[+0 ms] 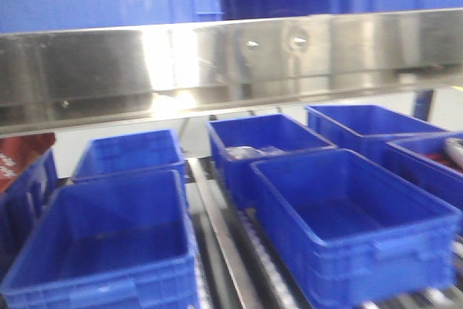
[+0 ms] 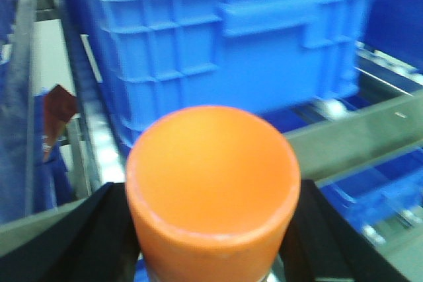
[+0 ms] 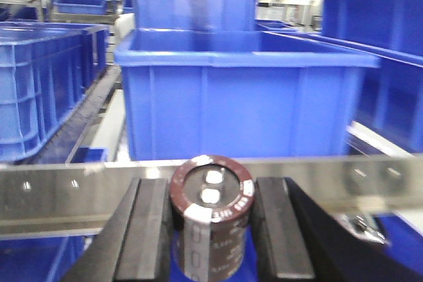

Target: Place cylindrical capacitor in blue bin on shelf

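Presently listed: steel shelf (image 1: 217, 56); blue bin (image 3: 244, 97) just behind the shelf's front rail; right gripper (image 3: 213, 236) just before that rail, fingers (image 3: 149, 229) closed on both sides of the capacitor (image 3: 211, 206), which stands upright between them; left gripper (image 2: 211, 255), fingers pressed against an orange cup (image 2: 211, 176).

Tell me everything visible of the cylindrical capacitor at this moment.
The cylindrical capacitor shows only in the right wrist view. It is a short dark brown cylinder with a light grey printed stripe down its front and two pale round terminals on its flat top. It stands upright, clamped between the black fingers of the right gripper. Its base is out of frame. The shelf runs its steel rail behind it.
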